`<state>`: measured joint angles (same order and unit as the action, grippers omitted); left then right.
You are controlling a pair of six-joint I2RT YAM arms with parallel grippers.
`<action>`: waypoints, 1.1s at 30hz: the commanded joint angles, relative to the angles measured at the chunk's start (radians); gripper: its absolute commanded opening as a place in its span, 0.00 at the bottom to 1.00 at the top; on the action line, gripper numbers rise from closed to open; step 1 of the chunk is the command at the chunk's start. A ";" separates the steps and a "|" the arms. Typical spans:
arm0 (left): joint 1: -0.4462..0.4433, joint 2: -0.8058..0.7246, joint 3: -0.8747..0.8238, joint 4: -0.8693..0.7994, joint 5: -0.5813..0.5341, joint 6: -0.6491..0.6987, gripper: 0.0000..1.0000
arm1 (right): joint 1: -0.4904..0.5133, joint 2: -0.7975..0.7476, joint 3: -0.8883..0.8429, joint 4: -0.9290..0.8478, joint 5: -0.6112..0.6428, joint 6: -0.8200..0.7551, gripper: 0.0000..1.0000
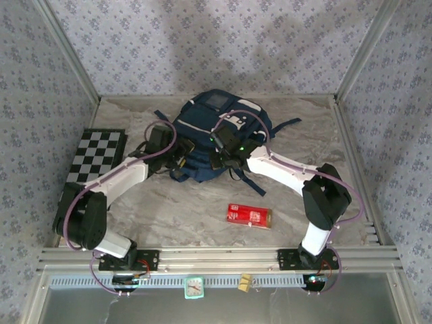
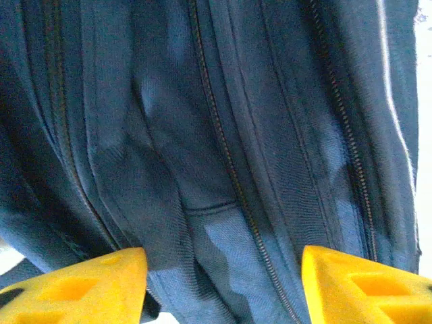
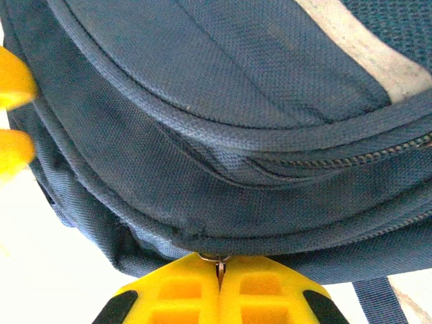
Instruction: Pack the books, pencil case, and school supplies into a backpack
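Observation:
The navy backpack lies at the back middle of the table, its zips and white stripe close to both wrist cameras. My left gripper is open against its left side, with the yellow fingers wide apart over the fabric. My right gripper is shut on a small metal zip pull at the backpack's near edge. The school supplies, a red oblong box, lie on the table in front of the backpack. The books and the pencil case are out of view.
A black-and-white chessboard lies at the table's left edge, beside my left arm. Dark straps trail from the backpack toward the red box. A small teal object and a tan one sit on the front rail.

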<state>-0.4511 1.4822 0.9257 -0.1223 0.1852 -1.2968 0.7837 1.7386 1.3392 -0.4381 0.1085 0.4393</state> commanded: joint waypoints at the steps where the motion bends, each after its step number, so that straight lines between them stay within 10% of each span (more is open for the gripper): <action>1: -0.049 0.014 0.024 0.030 -0.085 -0.134 0.58 | 0.006 0.016 0.015 0.019 0.019 0.018 0.00; 18: -0.208 0.117 0.117 0.132 -0.260 -0.274 0.46 | 0.050 0.049 0.038 0.032 0.034 -0.011 0.00; 29: -0.205 0.076 0.073 0.090 -0.377 -0.204 0.00 | 0.050 0.013 0.059 -0.051 0.102 -0.038 0.00; 33: -0.184 0.037 0.039 0.088 -0.394 -0.154 0.00 | 0.051 -0.031 0.033 -0.090 0.155 -0.062 0.00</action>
<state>-0.6518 1.5738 0.9863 -0.0288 -0.1413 -1.4986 0.8265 1.7699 1.3605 -0.4660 0.1905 0.4091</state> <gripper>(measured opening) 0.068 0.054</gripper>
